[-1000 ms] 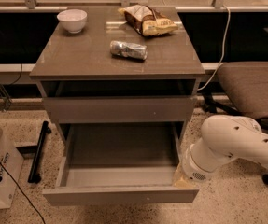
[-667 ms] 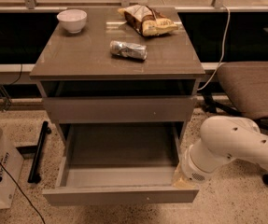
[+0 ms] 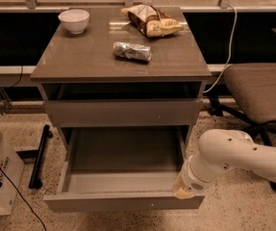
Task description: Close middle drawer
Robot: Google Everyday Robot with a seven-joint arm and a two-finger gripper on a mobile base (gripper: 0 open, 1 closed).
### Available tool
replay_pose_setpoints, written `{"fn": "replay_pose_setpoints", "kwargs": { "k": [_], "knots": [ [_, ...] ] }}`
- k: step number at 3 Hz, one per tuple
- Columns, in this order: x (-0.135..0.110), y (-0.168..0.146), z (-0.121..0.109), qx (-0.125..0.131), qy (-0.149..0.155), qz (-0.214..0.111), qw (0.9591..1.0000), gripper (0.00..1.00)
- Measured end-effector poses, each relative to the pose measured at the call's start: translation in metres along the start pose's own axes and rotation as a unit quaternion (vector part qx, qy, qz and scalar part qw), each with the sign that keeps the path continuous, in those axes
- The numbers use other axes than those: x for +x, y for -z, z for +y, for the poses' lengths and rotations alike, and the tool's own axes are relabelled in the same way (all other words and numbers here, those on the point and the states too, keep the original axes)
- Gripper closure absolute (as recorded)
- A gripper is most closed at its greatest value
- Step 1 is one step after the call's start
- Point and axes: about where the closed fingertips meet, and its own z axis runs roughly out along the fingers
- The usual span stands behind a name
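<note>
The gripper (image 3: 182, 192) was at the front right corner of the open middle drawer (image 3: 123, 202). I couldn't tell its grip. Only grey showed inside. Only the gripper had moved, a little lower.

One camera looks steeply down at the cabinet (image 3: 89, 64) front, gripper (image 3: 183, 192) lower right.

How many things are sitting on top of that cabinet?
3: white bowl back left, snack bag back centre-right, crushed can mid-top. None seem hidden. The gripper sits at the open middle drawer's front right corner.
</note>
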Motion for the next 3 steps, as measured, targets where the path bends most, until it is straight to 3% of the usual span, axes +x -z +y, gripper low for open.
{"fn": "replay_pose_setpoints", "kwargs": {
  "k": [2,3],
  "knots": [
    [0.016,-0.066,-0.001,-0.044,-0.023,-0.011,0.9987,1.0],
    [0.027,-0.096,-0.002,-0.07,-0.044,-0.03,0.9961,1.0]
  ]
}}
